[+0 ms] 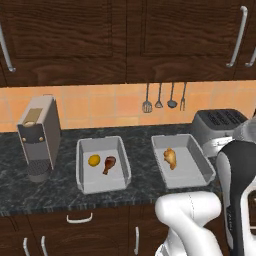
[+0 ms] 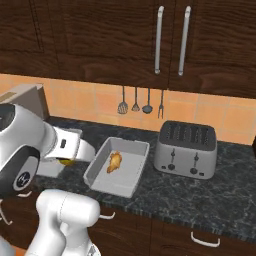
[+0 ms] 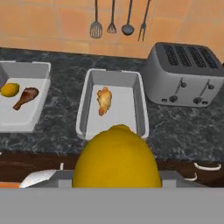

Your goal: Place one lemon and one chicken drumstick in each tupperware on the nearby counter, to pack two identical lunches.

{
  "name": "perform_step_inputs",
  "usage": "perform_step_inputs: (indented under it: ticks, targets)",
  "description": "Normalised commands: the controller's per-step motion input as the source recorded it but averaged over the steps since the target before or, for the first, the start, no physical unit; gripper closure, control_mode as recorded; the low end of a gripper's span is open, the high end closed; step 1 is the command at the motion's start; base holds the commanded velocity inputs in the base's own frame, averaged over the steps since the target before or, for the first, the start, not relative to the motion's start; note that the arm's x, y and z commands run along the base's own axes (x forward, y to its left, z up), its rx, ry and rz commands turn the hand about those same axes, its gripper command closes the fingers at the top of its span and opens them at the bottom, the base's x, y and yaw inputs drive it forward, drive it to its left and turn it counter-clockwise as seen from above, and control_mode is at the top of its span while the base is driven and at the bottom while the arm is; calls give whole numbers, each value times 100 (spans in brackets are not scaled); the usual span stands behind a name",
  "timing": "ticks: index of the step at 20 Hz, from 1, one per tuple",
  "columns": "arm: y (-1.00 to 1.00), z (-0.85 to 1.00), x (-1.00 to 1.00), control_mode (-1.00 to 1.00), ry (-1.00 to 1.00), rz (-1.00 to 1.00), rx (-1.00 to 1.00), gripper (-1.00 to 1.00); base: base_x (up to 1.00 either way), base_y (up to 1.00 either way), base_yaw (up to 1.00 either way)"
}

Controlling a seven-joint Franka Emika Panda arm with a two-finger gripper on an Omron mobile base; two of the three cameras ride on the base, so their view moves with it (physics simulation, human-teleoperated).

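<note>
A large yellow lemon (image 3: pixel 114 157) fills the bottom of the hand view, with my gripper (image 3: pixel 114 175) shut on it and its fingertips showing on either side of the fruit. I hold it in front of the counter (image 1: pixel 140 145), facing the right tupperware (image 3: pixel 116 120), which contains one pale chicken drumstick (image 3: pixel 104 100). The left tupperware (image 1: pixel 85 172) holds a lemon (image 1: pixel 94 160) and a brown drumstick (image 1: pixel 109 164). From the right base view the right tupperware (image 2: pixel 125 177) and its drumstick (image 2: pixel 114 162) lie just right of my wrist.
A silver toaster (image 1: pixel 217 125) stands right of the right tupperware. A grey coffee machine (image 1: pixel 39 137) sits at the counter's left. Several utensils (image 1: pixel 165 100) hang on the tiled wall under dark upper cabinets. Drawers with silver handles (image 1: pixel 80 218) run below.
</note>
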Motion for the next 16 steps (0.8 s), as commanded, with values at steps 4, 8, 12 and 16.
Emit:
perform_step_inputs:
  ticks: [4, 8, 12, 16]
  targets:
    - [-10, -100, 92, -100, 22, 4, 0, 100, 0, 0, 0]
    - [-34, -87, 100, -100, 18, 7, 0, 100, 0, 0, 0]
    - [-48, -75, 100, -100, 10, 10, 1, 100, 0, 0, 0]
    - [-36, -69, 100, -100, 5, 12, 0, 100, 0, 0, 0]
